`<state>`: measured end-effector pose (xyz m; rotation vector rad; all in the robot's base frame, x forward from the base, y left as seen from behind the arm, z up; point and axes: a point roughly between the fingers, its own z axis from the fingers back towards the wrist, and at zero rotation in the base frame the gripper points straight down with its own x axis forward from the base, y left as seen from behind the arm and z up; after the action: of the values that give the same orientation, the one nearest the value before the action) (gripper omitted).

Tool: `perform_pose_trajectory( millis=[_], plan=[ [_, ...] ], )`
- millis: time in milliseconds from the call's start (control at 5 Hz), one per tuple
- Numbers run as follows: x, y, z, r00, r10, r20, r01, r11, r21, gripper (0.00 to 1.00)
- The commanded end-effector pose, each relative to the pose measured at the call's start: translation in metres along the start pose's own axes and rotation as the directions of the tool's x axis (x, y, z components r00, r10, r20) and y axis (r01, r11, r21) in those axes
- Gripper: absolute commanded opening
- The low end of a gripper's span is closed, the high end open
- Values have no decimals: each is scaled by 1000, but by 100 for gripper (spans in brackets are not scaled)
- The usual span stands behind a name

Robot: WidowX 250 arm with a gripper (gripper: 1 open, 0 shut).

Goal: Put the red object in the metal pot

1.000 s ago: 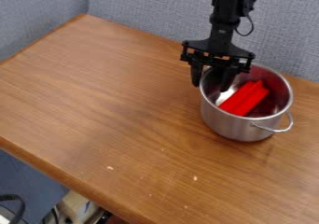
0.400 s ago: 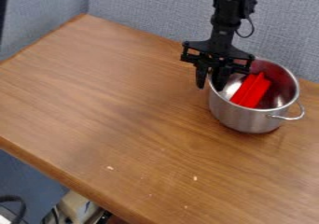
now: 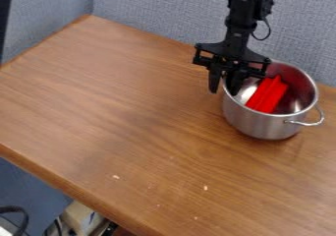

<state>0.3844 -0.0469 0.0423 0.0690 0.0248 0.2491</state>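
Wooden table (image 3: 118, 112), red object (image 3: 269, 92) inside metal pot (image 3: 269, 117), just right of hand (image 3: 229, 81) gripping rim

table (image 3: 105, 132): fills the view, its far edge against the wall (image 3: 144, 9) | metal pot (image 3: 269, 117): on the table near its far right corner | red object (image 3: 270, 93): inside the pot, leaning toward its right wall | gripper (image 3: 231, 83): at the pot's left rim, pointing down
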Motion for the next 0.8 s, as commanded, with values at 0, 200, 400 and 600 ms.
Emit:
perform_pose_trajectory(
  millis=[0,200,400,600],
  plan=[
    [0,-14,8,999,-37,34,37,999,-5,0],
    [1,-21,14,999,-16,31,16,1000,-5,0],
    [0,-27,19,1000,7,28,-7,1000,-3,0],
    [-10,-36,18,1000,-5,27,5,1000,0,0]
  ],
)
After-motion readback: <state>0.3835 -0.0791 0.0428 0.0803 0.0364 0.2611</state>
